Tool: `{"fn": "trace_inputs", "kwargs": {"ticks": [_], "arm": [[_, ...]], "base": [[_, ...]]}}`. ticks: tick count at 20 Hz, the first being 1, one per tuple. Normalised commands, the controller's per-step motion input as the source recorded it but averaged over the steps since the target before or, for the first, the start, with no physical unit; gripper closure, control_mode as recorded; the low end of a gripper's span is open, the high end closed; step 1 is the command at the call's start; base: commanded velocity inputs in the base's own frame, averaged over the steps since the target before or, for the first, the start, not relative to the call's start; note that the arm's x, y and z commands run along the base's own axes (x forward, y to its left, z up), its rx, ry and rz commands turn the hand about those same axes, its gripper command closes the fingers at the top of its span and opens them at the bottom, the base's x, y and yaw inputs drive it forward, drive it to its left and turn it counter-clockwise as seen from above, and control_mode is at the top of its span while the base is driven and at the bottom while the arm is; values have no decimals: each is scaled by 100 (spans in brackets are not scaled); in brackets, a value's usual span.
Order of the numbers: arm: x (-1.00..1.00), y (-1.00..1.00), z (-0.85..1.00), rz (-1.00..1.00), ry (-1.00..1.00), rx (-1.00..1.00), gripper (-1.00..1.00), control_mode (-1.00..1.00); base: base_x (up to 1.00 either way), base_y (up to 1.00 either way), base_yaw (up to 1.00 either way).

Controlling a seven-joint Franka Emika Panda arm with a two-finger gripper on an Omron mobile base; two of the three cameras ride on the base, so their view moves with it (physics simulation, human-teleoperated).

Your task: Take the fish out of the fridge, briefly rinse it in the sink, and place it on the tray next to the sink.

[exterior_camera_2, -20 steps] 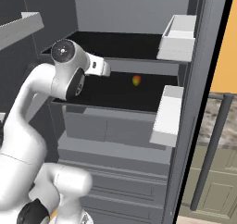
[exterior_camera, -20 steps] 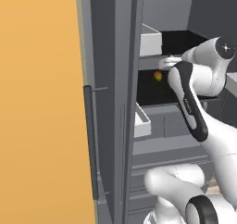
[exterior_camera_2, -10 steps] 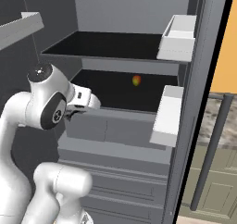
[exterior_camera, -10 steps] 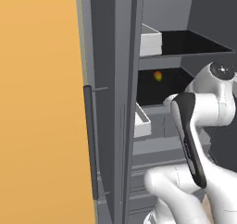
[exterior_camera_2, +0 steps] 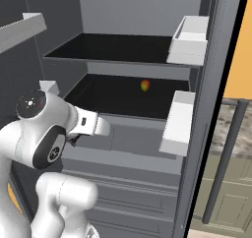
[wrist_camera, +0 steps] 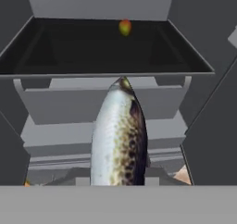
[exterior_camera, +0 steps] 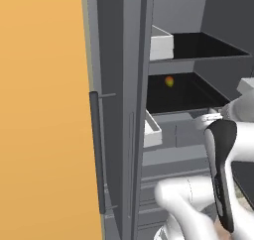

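Note:
A silvery, brown-speckled fish [wrist_camera: 119, 140] rises from the bottom centre of the hand view, its tip pointing at the open fridge [exterior_camera_2: 142, 15]. My gripper [exterior_camera_2: 101, 127] is shut on the fish, and its fingertips are hidden under it. The hand hangs just outside the fridge, in front of the drawer below the middle dark shelf [exterior_camera_2: 123, 97], and it also shows as a small white block [exterior_camera: 211, 118] from the left. The sink and the tray are out of view.
A small orange-red fruit [wrist_camera: 125, 27] sits at the back of the middle shelf. White door bins [exterior_camera_2: 189, 35] [exterior_camera_2: 178, 121] hang on the open door at right. The long dark handle [exterior_camera: 96, 154] runs down beside an orange wall [exterior_camera: 39, 110].
The arm has pulled back and down out of the middle shelf. The hand, which was deep inside near the fruit, now sits lower, in front of the drawer, with the fish in it.

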Motion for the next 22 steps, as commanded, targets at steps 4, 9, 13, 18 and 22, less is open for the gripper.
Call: {"fn": "trace_inputs", "kwargs": {"ticks": [4,9,13,18,22], "arm": [[-38,0,-9,0,6,0,100,-100],[0,0,0,0,0,0,100,100],[0,0,0,0,0,0,100,100],[0,0,0,0,0,0,100,100],[0,0,0,0,0,0,100,100]], "base": [[0,0,0],[-100,19,-22],[-90,19,-49],[-54,34,-80],[-31,15,-96]]}}
